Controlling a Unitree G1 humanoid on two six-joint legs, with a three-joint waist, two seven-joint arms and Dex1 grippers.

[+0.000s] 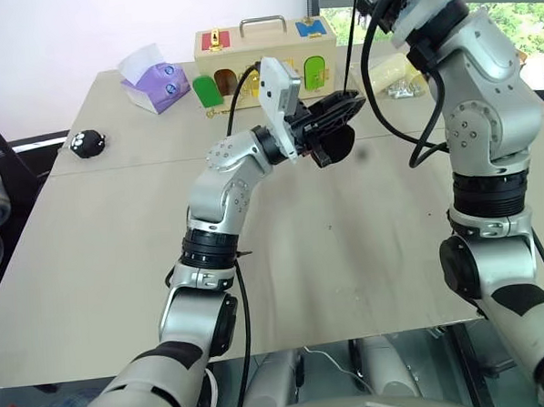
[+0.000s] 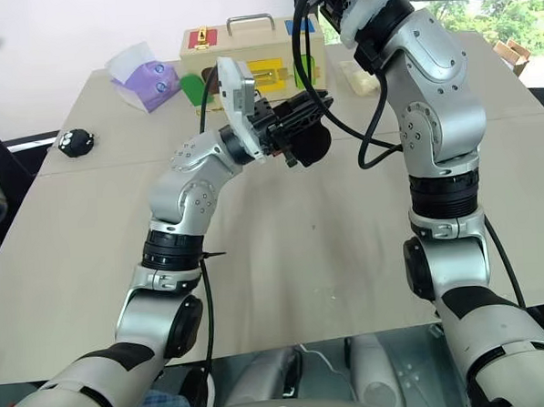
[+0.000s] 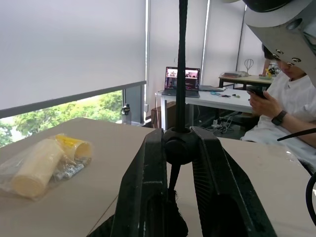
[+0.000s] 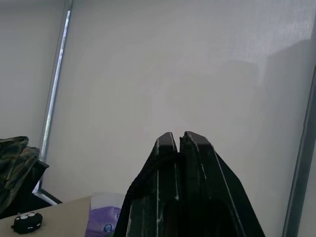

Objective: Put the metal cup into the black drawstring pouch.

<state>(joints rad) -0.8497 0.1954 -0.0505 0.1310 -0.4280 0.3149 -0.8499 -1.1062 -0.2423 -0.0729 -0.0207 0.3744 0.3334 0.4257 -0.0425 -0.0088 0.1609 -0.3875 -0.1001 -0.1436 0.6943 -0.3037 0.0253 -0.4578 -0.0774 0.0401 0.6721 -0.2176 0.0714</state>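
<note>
The left end effector (image 3: 178, 148) is pinching the cord lock of the black drawstring pouch (image 1: 338, 143), which is hanging above the middle of the desk (image 1: 348, 254). The right end effector (image 4: 178, 139), fingers pressed together on the pouch's cord (image 3: 181, 64), is holding it higher. Farther off, a wooden box (image 1: 266, 53) and purple tissue pack (image 1: 156, 85) are sitting along the far edge.

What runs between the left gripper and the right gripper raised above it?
A thin black drawstring cord, taut, rising from the left gripper toward the right gripper; the left wrist view shows it.
</note>
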